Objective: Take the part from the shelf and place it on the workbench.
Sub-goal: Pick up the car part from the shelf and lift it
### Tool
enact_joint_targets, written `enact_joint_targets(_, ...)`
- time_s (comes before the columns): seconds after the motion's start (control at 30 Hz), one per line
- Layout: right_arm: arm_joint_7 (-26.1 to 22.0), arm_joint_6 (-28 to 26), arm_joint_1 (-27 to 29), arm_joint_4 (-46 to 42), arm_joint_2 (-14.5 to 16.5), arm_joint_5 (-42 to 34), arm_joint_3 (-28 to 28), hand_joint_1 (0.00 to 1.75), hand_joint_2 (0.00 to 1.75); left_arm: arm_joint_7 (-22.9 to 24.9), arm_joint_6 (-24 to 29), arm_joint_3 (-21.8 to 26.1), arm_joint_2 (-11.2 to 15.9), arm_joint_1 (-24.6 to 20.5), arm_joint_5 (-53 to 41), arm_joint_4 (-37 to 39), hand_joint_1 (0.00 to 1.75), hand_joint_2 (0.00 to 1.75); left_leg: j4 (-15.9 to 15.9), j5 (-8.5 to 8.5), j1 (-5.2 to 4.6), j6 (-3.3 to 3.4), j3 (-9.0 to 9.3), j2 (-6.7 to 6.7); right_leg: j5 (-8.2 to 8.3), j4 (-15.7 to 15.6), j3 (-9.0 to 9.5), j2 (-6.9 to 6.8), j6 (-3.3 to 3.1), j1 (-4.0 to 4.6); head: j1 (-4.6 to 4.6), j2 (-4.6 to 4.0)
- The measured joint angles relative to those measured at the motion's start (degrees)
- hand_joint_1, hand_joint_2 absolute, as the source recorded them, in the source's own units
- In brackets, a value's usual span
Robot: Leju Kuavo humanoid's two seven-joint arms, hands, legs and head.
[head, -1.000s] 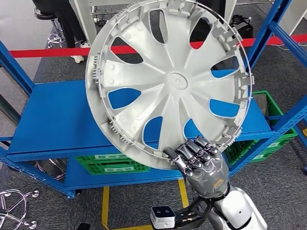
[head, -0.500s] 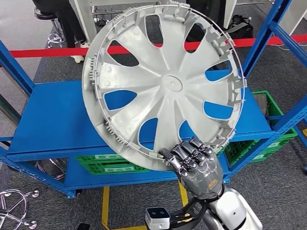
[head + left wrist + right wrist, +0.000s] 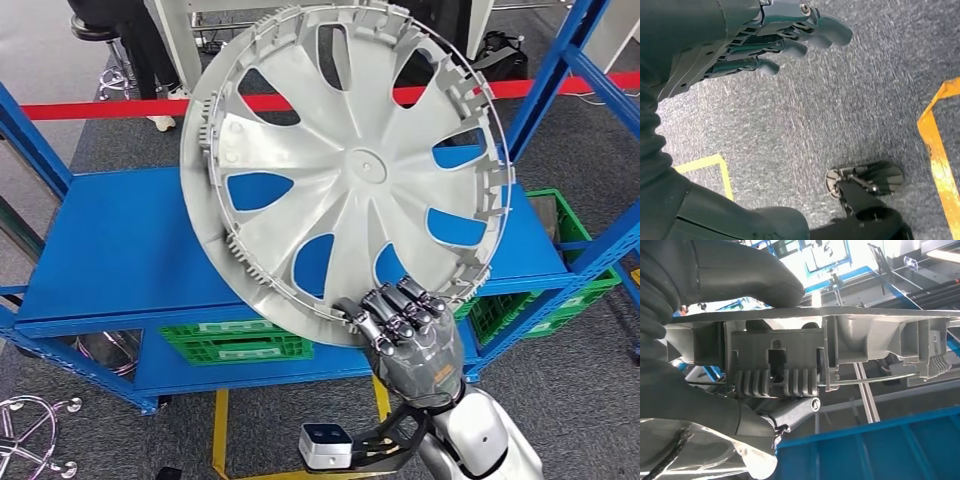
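The part is a large silver hubcap (image 3: 355,170) with several spokes, lifted and tilted over the blue shelf (image 3: 113,250), its ribbed inner side toward me. My right hand (image 3: 407,335) grips its lower rim, fingers curled over the edge. In the right wrist view the thick thumb (image 3: 738,275) and the fingers clamp the hubcap's rim (image 3: 874,335) with its clips and wire ring. My left hand (image 3: 764,40) hangs over grey carpet, fingers apart and holding nothing.
Blue uprights (image 3: 558,60) rise at the right of the shelf. Green crates (image 3: 234,345) sit on the lower level. A red barrier tape (image 3: 98,108) runs behind, with a person's legs (image 3: 147,60) beyond it. Yellow floor tape (image 3: 220,430) lies below the shelf.
The hubcap has tilted and swung slightly, its rim shifting first left, then back right and up. My right hand has moved a little with it.
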Motion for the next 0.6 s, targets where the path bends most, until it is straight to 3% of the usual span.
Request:
enact_joint_targets(0.1, 0.3, 0.0, -0.2, 0.2, 0.0, 0.0, 0.2, 1.75, 1.75, 0.1, 0.0, 0.1, 0.5, -0.1, -0.2, 0.0, 0.0, 1.75, -0.3, 0.25, -0.03, 0.56, 0.02, 0.0, 0.17, -0.2, 0.1, 0.0, 0.54, -0.07, 0.0, 0.0)
enact_joint_targets(0.17, 0.5, 0.0, -0.3, 0.2, -0.1, 0.0, 0.3, 1.75, 1.75, 0.1, 0.0, 0.2, 0.6, -0.2, -0.3, 0.0, 0.0, 1.75, -1.3, 0.88, 0.27, 1.21, 0.31, 0.07, -0.99, 1.0, -0.64, 0.24, 0.82, 0.0, 0.06, 0.0)
enact_joint_targets(0.2, 0.6, 0.0, -0.4, 0.2, -0.1, 0.0, 0.3, 1.75, 1.75, 0.2, 0.1, 0.2, 0.7, -0.3, -0.3, 0.0, 0.0, 1.75, -1.7, 1.14, 0.44, 1.46, 0.42, 0.1, -2.42, 3.2, -1.78, 0.47, 0.86, 0.02, 0.15, 0.0)
enact_joint_targets(0.27, 0.9, 0.0, -0.5, 0.3, -0.2, 0.0, 0.3, 1.75, 1.75, 0.2, 0.1, 0.3, 0.7, -0.4, -0.4, 0.0, 0.0, 1.75, -1.8, 1.29, 0.48, 1.62, 0.34, 0.12, -5.77, 10.6, -5.44, 0.89, 1.01, -0.03, 0.29, 0.0)
enact_joint_targets(0.3, 0.9, 0.0, -0.6, 0.3, -0.3, 0.0, 0.4, 1.75, 1.75, 0.3, 0.1, 0.4, 0.7, -0.4, -0.4, 0.0, 0.0, 1.75, -1.8, 1.29, 0.48, 1.62, 0.29, 0.12, -6.65, 14.0, -7.19, 0.96, 1.15, -0.07, 0.34, 0.0)
enact_joint_targets(0.33, 1.0, 0.0, -0.6, 0.4, -0.3, 0.0, 0.4, 1.75, 1.75, 0.4, 0.1, 0.4, 0.8, -0.4, -0.5, 0.0, 0.0, 1.75, -1.7, 1.28, 0.51, 1.61, 0.28, 0.11, -6.4, 15.7, -8.24, 0.98, 1.28, -0.12, 0.32, 0.0)
enact_joint_targets(0.37, 1.0, 0.0, -0.6, 0.5, -0.4, 0.0, 0.5, 1.75, 1.75, 0.5, 0.1, 0.4, 0.8, -0.4, -0.5, 0.0, 0.0, 1.75, -1.6, 1.25, 0.58, 1.56, 0.28, 0.07, -4.97, 15.2, -8.3, 0.98, 1.43, -0.21, 0.32, 0.0)
enact_joint_targets(0.47, 1.2, 0.0, -0.7, 0.6, -0.6, 0.0, 0.6, 1.75, 1.75, 0.5, 0.1, 0.5, 0.8, -0.4, -0.7, 0.0, 0.0, 1.75, -0.7, 0.91, 0.84, 0.86, 0.02, -0.19, 1.04, 5.6, -4.24, 1.1, 1.78, -0.49, 0.39, 0.0)
enact_joint_targets(0.53, 1.2, 0.0, -0.8, 0.6, -0.6, 0.0, 0.7, 1.75, 1.75, 0.6, 0.1, 0.5, 0.9, -0.5, -0.7, 0.0, 0.0, 1.75, -0.1, 0.96, 0.75, 0.05, -0.47, -0.36, 1.83, 2.3, -2.63, 1.42, 1.63, -0.4, 0.41, 0.0)
enact_joint_targets(0.6, 1.2, 0.0, -0.8, 0.7, -0.6, 0.0, 0.7, 1.75, 1.75, 0.6, 0.1, 0.5, 1.0, -0.5, -0.7, 0.0, 0.0, 1.75, 0.2, 1.37, 0.69, -0.64, -0.95, -0.47, 1.79, 2.1, -2.85, 1.6, 1.08, -0.29, 0.39, 0.0)
